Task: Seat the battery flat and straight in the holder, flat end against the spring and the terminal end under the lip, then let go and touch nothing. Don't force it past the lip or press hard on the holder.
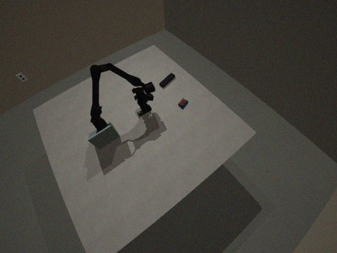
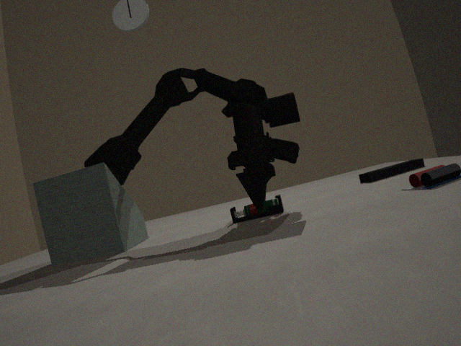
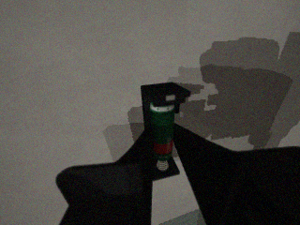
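The arm bends over the table and points its gripper straight down. The gripper pinches the battery between its two dark fingers. The battery is green with a red band near one end and a pale cap at the other.

The battery lies inside the black holder, down low between its two end walls. In the wrist view the pale cap sits right by the far wall with the lip, and the spring shows at the near end, just past the red band. In the side view the spring shows as a small coil at the left end of the holder. The battery looks lined up with the holder. I cannot tell if its end goes under the lip.

The arm stands on a pale green block. Well apart, off to the side, lie a long black bar and two more tubes, one red and one grey.
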`<state>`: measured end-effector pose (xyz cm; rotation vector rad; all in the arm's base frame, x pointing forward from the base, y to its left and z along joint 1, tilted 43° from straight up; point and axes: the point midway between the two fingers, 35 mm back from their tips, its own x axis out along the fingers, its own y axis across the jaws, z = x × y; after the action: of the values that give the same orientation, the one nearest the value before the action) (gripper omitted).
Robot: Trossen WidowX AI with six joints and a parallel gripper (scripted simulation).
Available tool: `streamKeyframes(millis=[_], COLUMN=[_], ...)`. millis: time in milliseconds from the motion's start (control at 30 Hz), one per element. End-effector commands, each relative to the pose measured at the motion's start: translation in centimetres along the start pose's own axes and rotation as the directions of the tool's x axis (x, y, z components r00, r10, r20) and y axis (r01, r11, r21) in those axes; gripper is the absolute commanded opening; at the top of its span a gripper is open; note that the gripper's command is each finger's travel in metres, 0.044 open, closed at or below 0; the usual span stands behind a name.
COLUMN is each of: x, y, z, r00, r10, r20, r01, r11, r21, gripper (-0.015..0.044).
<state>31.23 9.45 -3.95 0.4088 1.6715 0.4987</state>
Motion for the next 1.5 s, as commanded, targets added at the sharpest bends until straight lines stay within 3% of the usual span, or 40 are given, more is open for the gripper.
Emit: streamKeyframes(millis=[0,233,367,800,867,1033,1133,1467], x=[0.1,0.1,0.1,-1.5,-1.9,-7.4,-8.2,-8.1], y=[-0.1,-0.1,-0.1,-0.3,-0.6,-1.5,-1.7,-2.0], z=[0.1,0.1,0.1,0.0,-0.1,-0.5,-0.7,-0.6], r00=[1.000,1.000,1.000,1.000,1.000,1.000,1.000,1.000], r10=[0.000,0.000,0.000,0.000,0.003,-0.003,-0.003,-0.003], r20=[-0.001,-0.004,-0.004,-0.002,-0.006,-0.002,-0.002,-0.002], r01=[0.000,0.000,0.000,0.000,-0.003,0.003,0.003,0.003], r11=[1.000,1.000,1.000,1.000,1.000,1.000,1.000,1.000], r21=[0.000,0.000,0.000,0.001,0.013,0.003,0.001,0.001], gripper=[0.0063,0.0063,0.0165,0.0165,0.0217,0.0349,0.0427,0.0440])
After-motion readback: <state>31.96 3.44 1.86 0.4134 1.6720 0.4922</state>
